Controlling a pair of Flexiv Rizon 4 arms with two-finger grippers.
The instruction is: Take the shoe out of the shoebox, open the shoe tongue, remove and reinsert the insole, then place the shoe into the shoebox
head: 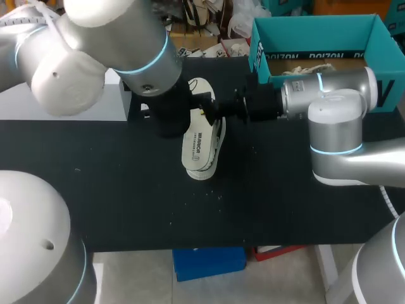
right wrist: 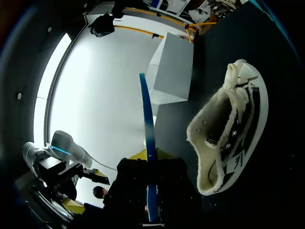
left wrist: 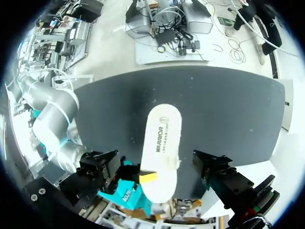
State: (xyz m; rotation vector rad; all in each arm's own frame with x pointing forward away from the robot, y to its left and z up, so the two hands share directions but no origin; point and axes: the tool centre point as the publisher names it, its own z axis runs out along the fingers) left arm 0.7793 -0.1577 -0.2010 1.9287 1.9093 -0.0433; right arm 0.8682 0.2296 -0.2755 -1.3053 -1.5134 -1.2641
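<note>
My right gripper (head: pixel 205 114) comes in level from the right and is shut on the front half of the insole (head: pixel 197 144), white on top with dark print. In the right wrist view the insole (right wrist: pixel 147 129) shows edge-on, its underside blue, pinched in that gripper (right wrist: pixel 148 167). The white lace-up shoe (right wrist: pixel 228 133) stands upright on the black table, under and beside the insole (left wrist: pixel 162 138). My left gripper (left wrist: pixel 155 156) hangs above with its fingers wide open on either side of the insole, touching nothing. The teal shoebox (head: pixel 310 35) stands open at the back right.
A white box (right wrist: pixel 171 71) stands on the table's far left, behind my left arm. My left arm's wrist covers the table to the left of the shoe. The black table (head: pixel 126 190) reaches to its front edge below the shoe.
</note>
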